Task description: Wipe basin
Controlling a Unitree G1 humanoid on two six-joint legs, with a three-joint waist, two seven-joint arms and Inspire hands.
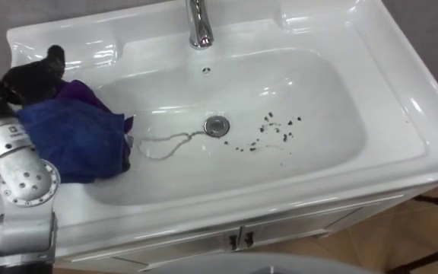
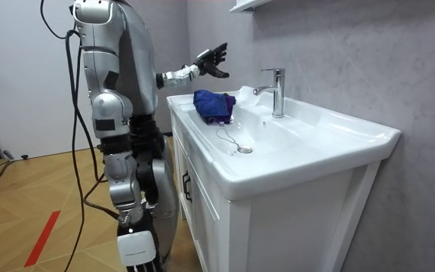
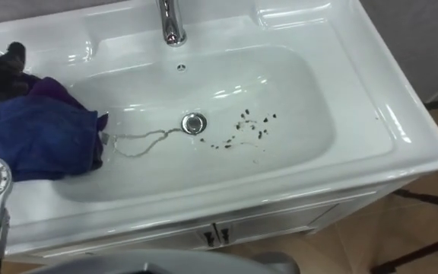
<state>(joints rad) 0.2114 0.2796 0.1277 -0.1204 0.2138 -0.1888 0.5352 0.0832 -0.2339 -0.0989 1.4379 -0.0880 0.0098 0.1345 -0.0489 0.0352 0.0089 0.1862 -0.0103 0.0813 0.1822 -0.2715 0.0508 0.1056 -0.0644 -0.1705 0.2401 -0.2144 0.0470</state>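
Left of the drain [image 1: 217, 125]: your left hand [image 1: 33, 76], fingers spread, empty, hovers over the blue cloth [image 1: 74, 141], likely to grasp it. Dark specks [image 1: 276, 131] right of drain unwiped.

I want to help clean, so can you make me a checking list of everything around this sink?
Surface: white basin, with dark specks right of the drain.
Job's things: blue and purple cloth bunched at the basin's left side.
Clutter: thin chain lying between drain and cloth.
Hands: left hand raised behind the cloth, fingers spread open.
Cables: nothing seen beyond the robot's own.
Surroundings: tap at the back, white cabinet below, grey wall, wooden floor.
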